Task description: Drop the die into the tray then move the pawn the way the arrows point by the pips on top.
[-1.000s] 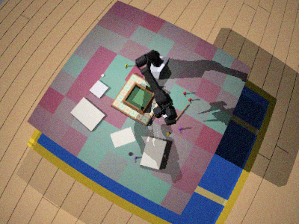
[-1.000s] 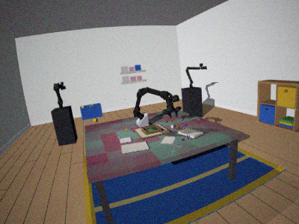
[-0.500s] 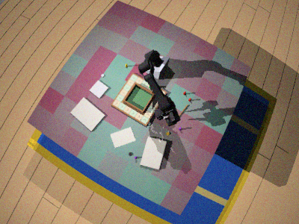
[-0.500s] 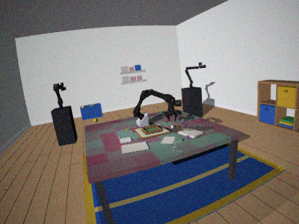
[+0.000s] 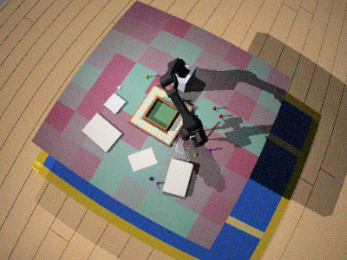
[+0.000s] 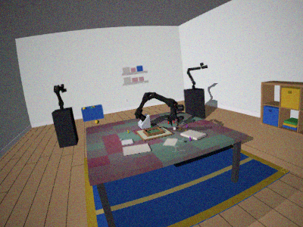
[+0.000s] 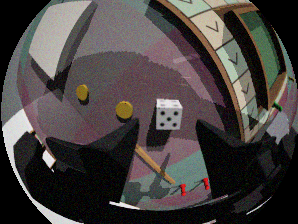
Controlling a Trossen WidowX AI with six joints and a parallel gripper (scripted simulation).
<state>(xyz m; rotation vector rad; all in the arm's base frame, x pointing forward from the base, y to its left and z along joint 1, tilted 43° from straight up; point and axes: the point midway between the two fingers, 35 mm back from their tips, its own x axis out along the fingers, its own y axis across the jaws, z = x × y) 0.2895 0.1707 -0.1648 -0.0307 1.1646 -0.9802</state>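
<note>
The white die point(image 7: 168, 117) stands on the table beside the board, with five pips on the face toward the wrist camera; a narrower face shows above it. The arm hides the die in the top view. My gripper point(image 7: 168, 123) point(image 5: 192, 138) point(image 6: 174, 125) is open, its fingertips on either side of the die in the wrist view, with nothing held. The board point(image 5: 138, 115) point(image 6: 142, 137) point(image 7: 233, 59) has arrowed squares around the green-floored tray point(image 5: 161, 113) point(image 6: 153, 131) point(image 7: 260, 40). A small green piece point(image 7: 277, 106) shows on the board's squares; I cannot tell whether it is the pawn.
Two yellow discs point(image 7: 124, 109) and a wooden stick point(image 7: 155, 164) lie near the die. Red pins point(image 5: 214, 107) point(image 7: 183, 189) and a purple pin point(image 5: 209, 149) stand nearby. A thick white block point(image 5: 178, 178) point(image 6: 193, 134) and a flat white card point(image 5: 142, 159) lie farther off.
</note>
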